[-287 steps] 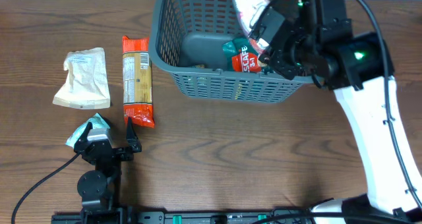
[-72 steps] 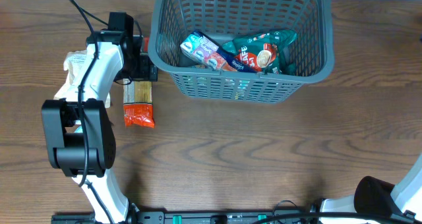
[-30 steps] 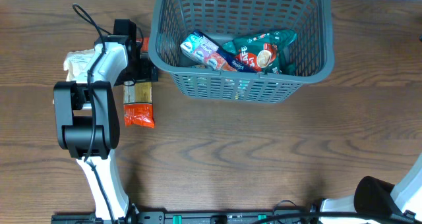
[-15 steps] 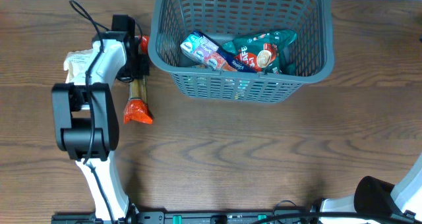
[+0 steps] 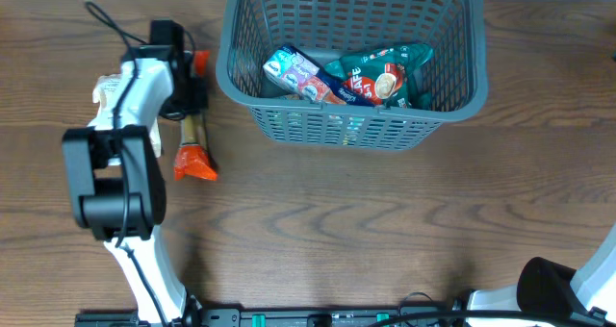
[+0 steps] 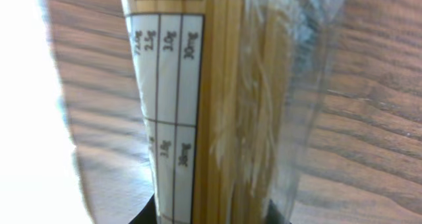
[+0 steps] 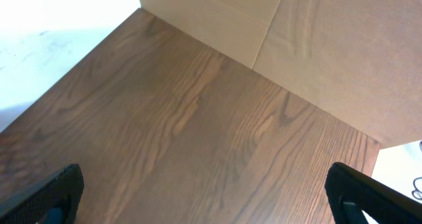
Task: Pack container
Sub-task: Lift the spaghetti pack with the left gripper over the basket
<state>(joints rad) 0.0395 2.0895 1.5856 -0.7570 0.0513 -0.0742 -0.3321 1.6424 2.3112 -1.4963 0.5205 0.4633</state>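
Left tool (image 5: 192, 98) is clenching the packet (image 5: 193, 159), whose wrapper is filling the wrist view and hiding the fingers. Basket (image 5: 356, 127) is standing just right of it. Right tool (image 7: 204, 201) is gaping above wood-grain desk (image 5: 337, 231).

The dark wooden bench (image 5: 337, 231) carries the grey container (image 5: 318, 125) at upper centre. At upper left lies a beige pouch (image 5: 99, 92); just right of it, an orange-ended packet (image 5: 194, 162) is held in the left gripper.

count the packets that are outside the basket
3: an orange-ended packet pinched in the left gripper, left of the basket, and a beige pouch further left, mostly covered by the left arm. The third, a small teal packet, is hidden beneath it.
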